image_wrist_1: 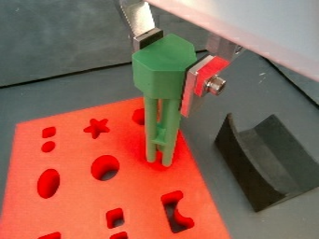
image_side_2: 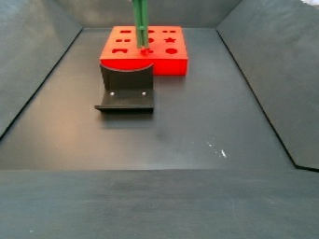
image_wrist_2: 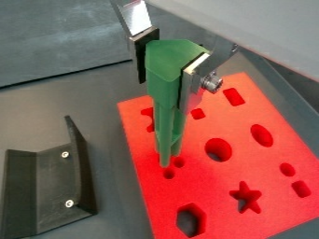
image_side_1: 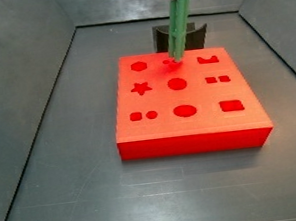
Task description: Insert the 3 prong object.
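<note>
We see a dark grey floor (image_side_2: 187, 121) with sloping grey walls (image_side_1: 37, 115) around it. On it lies the red block (image_side_1: 192, 113) with shaped cutouts, and the fixture (image_side_2: 126, 96) stands just beside the block. The gripper (image_wrist_1: 174, 58) hangs above the block, clamped on the 3 prong object (image_wrist_1: 162, 103), which stands upright with its rod tips at the block's top face.
</note>
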### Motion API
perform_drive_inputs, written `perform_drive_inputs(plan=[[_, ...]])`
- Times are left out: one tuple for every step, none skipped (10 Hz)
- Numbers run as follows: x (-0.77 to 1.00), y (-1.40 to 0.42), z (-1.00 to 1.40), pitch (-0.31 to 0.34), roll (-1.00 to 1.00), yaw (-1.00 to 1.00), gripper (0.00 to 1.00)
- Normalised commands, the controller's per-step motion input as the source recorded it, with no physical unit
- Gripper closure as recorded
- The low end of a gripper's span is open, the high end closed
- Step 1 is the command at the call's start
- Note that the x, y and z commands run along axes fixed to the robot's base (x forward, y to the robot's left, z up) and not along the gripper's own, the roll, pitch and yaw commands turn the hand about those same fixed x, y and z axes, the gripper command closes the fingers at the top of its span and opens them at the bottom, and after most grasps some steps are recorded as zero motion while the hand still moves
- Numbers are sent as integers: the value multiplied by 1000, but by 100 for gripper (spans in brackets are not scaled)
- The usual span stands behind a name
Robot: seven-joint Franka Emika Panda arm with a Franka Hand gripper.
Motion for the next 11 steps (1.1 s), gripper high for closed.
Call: perform_drive_inputs(plan=[[-3, 0, -97, 0, 0, 0, 100], [0, 3, -106, 11, 0, 0, 100], [-26, 0, -117, 1, 0, 0, 100], [0, 0, -140, 0, 0, 0, 100], [-23, 0, -203, 0, -10, 0, 100], [0, 0, -254, 0, -21, 9, 100], [0, 0, -263, 0, -33, 14, 100], [-20, 0, -306, 0, -20, 11, 100], [-120, 37, -266, 0, -59, 0, 100], [-283, 63, -123, -19, -119, 0, 100], [-140, 0, -63, -10, -104, 3, 100]])
